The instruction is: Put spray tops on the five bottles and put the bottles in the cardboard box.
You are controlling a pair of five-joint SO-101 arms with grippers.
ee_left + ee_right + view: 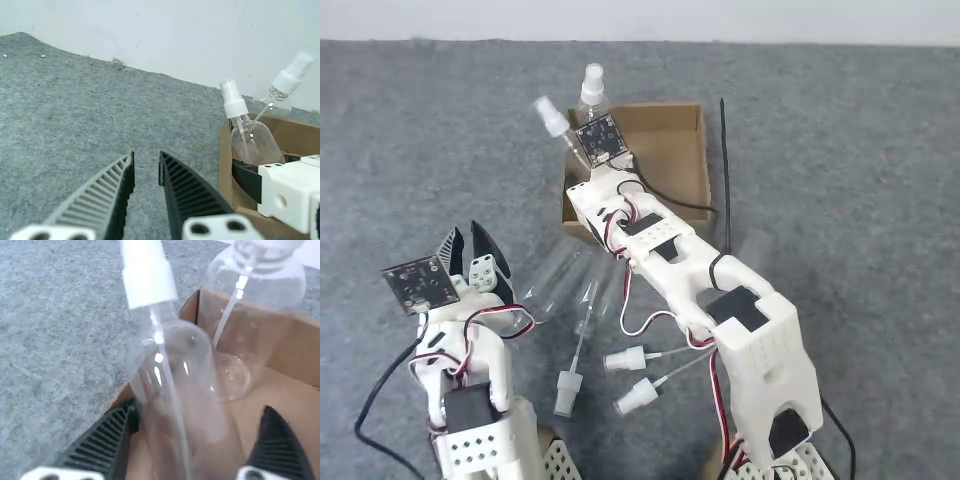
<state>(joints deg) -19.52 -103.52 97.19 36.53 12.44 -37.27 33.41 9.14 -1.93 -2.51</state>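
Cardboard box (672, 140): beneath right gripper (200, 410), partly hidden by the arm.
Right gripper: jaws spread wide, tilted capped bottle (175, 380) between them, its base cut off.
Left gripper (146, 155): jaws slightly parted, empty.
Second capped bottle (250, 315): upright in the box, beyond the right gripper.
Loose bottles (555, 275): beside left gripper, outlines faint.

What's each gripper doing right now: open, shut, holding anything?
Left gripper: nearly shut, holding nothing.
Right gripper: open, jaws either side of a spray-topped bottle at the cardboard box, one jaw clear of it.
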